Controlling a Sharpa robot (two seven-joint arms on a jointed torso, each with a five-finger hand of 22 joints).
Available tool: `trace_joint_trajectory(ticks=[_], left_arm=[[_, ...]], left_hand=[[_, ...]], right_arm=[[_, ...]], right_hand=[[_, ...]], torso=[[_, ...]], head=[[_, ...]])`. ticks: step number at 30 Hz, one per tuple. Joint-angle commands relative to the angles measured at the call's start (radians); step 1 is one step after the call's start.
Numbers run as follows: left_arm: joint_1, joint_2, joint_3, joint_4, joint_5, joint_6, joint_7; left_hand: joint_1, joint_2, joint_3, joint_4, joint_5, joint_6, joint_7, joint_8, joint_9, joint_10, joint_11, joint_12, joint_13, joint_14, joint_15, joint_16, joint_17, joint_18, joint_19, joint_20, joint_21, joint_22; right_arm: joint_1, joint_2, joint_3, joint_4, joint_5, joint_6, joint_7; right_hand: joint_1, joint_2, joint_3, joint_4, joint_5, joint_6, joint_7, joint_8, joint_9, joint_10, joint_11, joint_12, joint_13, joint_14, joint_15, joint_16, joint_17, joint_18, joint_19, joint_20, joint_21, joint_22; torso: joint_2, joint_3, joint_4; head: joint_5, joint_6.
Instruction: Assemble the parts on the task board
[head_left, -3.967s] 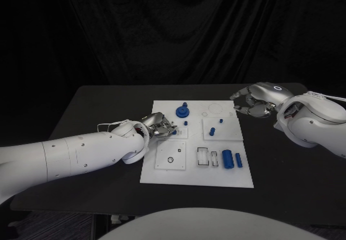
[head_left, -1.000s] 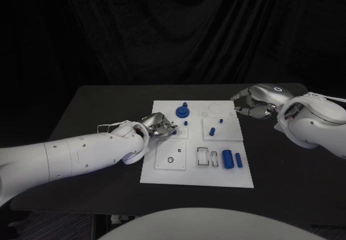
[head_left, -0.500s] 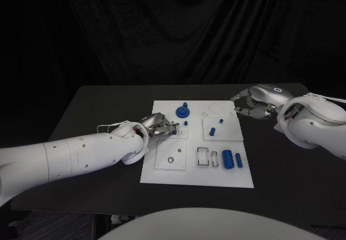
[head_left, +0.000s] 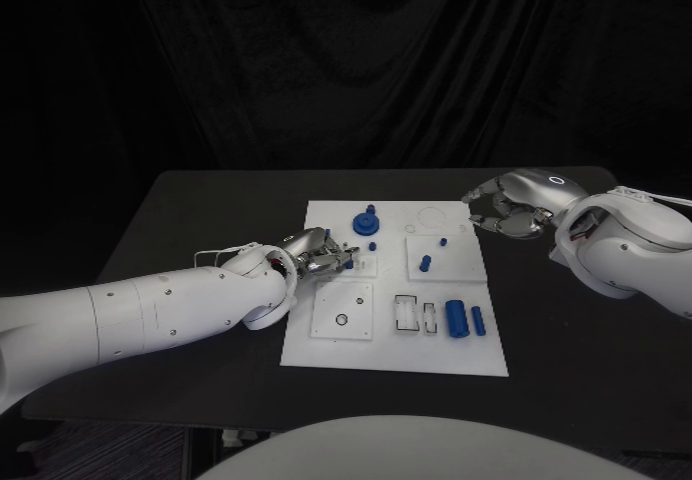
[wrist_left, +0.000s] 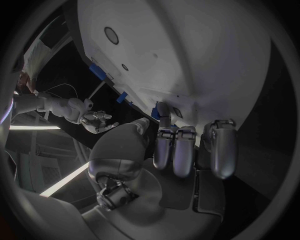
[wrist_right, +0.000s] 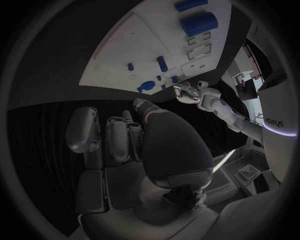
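Task board (head_left: 392, 352), the white plate, lies in the middle of the head view on the black worktop (head_left: 202, 215), square to the robot so that, as I judge it, both arms can reach its sockets. In that view the left robot hand (head_left: 320, 250) sits left of centre at the board's left edge, fingers curled together over a small white oblong plate; whether it pinches a part there I cannot tell. The right robot hand (head_left: 505, 212) hovers in the upper right, just off the board's upper right corner, fingers curled inward with nothing visible in them, probably waiting its turn. A round blue knob part (head_left: 366, 222) stands near the board's top, a short blue peg (head_left: 424, 263) at centre, and a thick blue cylinder (head_left: 456, 317) with a thin blue rod (head_left: 477, 320) beside it lies lower right, apparently still to be assembled. In the left wrist view the left robot hand (wrist_left: 181, 150) fills the lower middle, its fingertips (wrist_left: 164, 112) above the board's (wrist_left: 187, 45) edge in the upper half. In the right wrist view the right robot hand (wrist_right: 125, 145) is lower centre, curled on nothing, well apart from the board (wrist_right: 131, 45) at the upper middle.
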Motion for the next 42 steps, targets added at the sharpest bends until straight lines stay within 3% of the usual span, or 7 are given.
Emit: trace_joint_trajectory(ticks=[1, 14, 17, 23, 30, 36, 42], left_arm=[[-0.001, 0.001, 0.000, 0.000, 0.002, 0.005, 0.040], [-0.001, 0.006, 0.001, -0.007, 0.014, 0.009, 0.049], [-0.001, 0.010, 0.001, -0.011, 0.026, 0.023, 0.038], [-0.001, 0.016, 0.001, -0.017, 0.033, 0.035, 0.014], [-0.001, 0.013, 0.001, -0.016, 0.028, 0.036, -0.012], [-0.001, 0.000, 0.001, 0.005, 0.008, -0.019, 0.009], [0.007, -0.024, 0.001, 0.043, -0.022, -0.063, 0.015]], left_hand=[[0.011, 0.010, -0.006, -0.002, 0.019, -0.017, -0.001, 0.011, 0.025, 0.104, -0.007, 0.000, 0.261, 0.106, -0.008, 0.003, 0.263, 0.011, 0.001, -0.006, -0.004, 0.179], [0.064, 0.002, -0.002, -0.003, 0.066, -0.048, 0.001, 0.024, 0.033, 0.104, -0.006, 0.000, 0.261, 0.106, -0.007, 0.003, 0.263, 0.010, 0.002, -0.005, -0.005, 0.182], [0.100, -0.008, 0.006, -0.005, 0.111, -0.065, 0.006, 0.009, 0.023, 0.104, -0.002, 0.000, 0.261, 0.106, -0.005, 0.003, 0.263, 0.010, 0.003, -0.003, -0.006, 0.184], [0.131, -0.021, 0.013, -0.008, 0.122, -0.060, 0.006, -0.004, 0.012, 0.104, -0.002, 0.000, 0.261, 0.106, -0.004, 0.003, 0.263, 0.008, 0.008, -0.002, 0.000, 0.188], [0.146, -0.029, 0.014, -0.007, 0.115, -0.044, 0.003, 0.001, 0.014, 0.104, -0.004, 0.000, 0.261, 0.106, -0.006, 0.003, 0.263, 0.007, 0.013, -0.003, 0.007, 0.192], [0.149, -0.034, 0.001, -0.002, 0.100, -0.023, -0.009, 0.072, 0.039, 0.104, -0.015, 0.000, 0.261, 0.106, -0.015, 0.003, 0.263, 0.005, 0.021, -0.011, 0.013, 0.198], [0.128, -0.031, -0.018, -0.001, 0.063, -0.036, -0.011, 0.102, 0.037, 0.104, -0.017, 0.000, 0.261, 0.106, -0.018, 0.003, 0.263, 0.002, 0.028, -0.014, 0.023, 0.203]], right_arm=[[-0.002, -0.001, 0.001, 0.001, -0.002, -0.002, -0.008], [-0.002, -0.005, 0.001, 0.004, -0.002, 0.001, -0.008], [-0.002, -0.006, 0.001, 0.005, -0.002, 0.001, -0.009], [-0.002, -0.007, 0.001, 0.006, -0.002, 0.002, -0.009], [-0.002, -0.007, 0.001, 0.006, -0.002, 0.003, -0.009], [-0.002, -0.009, 0.001, 0.006, -0.002, 0.004, -0.009], [-0.002, -0.010, 0.001, 0.005, -0.002, 0.003, -0.009]], right_hand=[[-0.008, 0.000, 0.006, 0.001, 0.004, 0.006, 0.005, 0.003, -0.002, -0.007, 0.002, -0.004, 0.112, 0.041, 0.006, -0.006, 0.014, 0.011, -0.006, -0.001, -0.004, 0.125], [-0.008, 0.000, 0.006, 0.001, 0.004, 0.006, 0.005, 0.003, -0.002, -0.007, 0.002, -0.004, 0.112, 0.041, 0.006, -0.006, 0.014, 0.011, -0.006, -0.001, -0.004, 0.125], [-0.008, 0.000, 0.006, 0.001, 0.004, 0.006, 0.005, 0.003, -0.002, -0.007, 0.002, -0.004, 0.112, 0.041, 0.006, -0.006, 0.014, 0.011, -0.006, -0.001, -0.004, 0.125], [-0.008, 0.000, 0.006, 0.001, 0.004, 0.006, 0.005, 0.003, -0.002, -0.007, 0.002, -0.004, 0.112, 0.041, 0.006, -0.006, 0.014, 0.011, -0.006, -0.001, -0.004, 0.125], [-0.008, 0.000, 0.006, 0.001, 0.004, 0.006, 0.005, 0.003, -0.002, -0.007, 0.002, -0.004, 0.112, 0.041, 0.006, -0.006, 0.014, 0.011, -0.006, -0.001, -0.004, 0.125], [-0.008, 0.000, 0.006, 0.001, 0.004, 0.006, 0.005, 0.003, -0.002, -0.007, 0.002, -0.004, 0.112, 0.041, 0.006, -0.006, 0.014, 0.011, -0.006, -0.001, -0.004, 0.125], [-0.009, 0.000, 0.008, 0.001, 0.005, 0.007, 0.005, 0.003, -0.002, -0.008, 0.002, -0.005, 0.111, 0.041, 0.006, -0.006, 0.013, 0.012, -0.006, -0.001, -0.006, 0.124]], torso=[[0.001, 0.0002, -0.0007], [0.000, 0.0002, 0.0008], [0.000, 0.0000, 0.0008], [0.002, -0.0002, -0.0010], [0.003, 0.0003, -0.0022], [0.002, 0.0005, -0.0013], [0.000, -0.0004, 0.0008]], head=[[0.001, 0.000], [-0.003, 0.000], [-0.004, 0.000], [-0.005, 0.000], [-0.001, 0.000], [0.002, 0.000], [0.010, 0.000]])
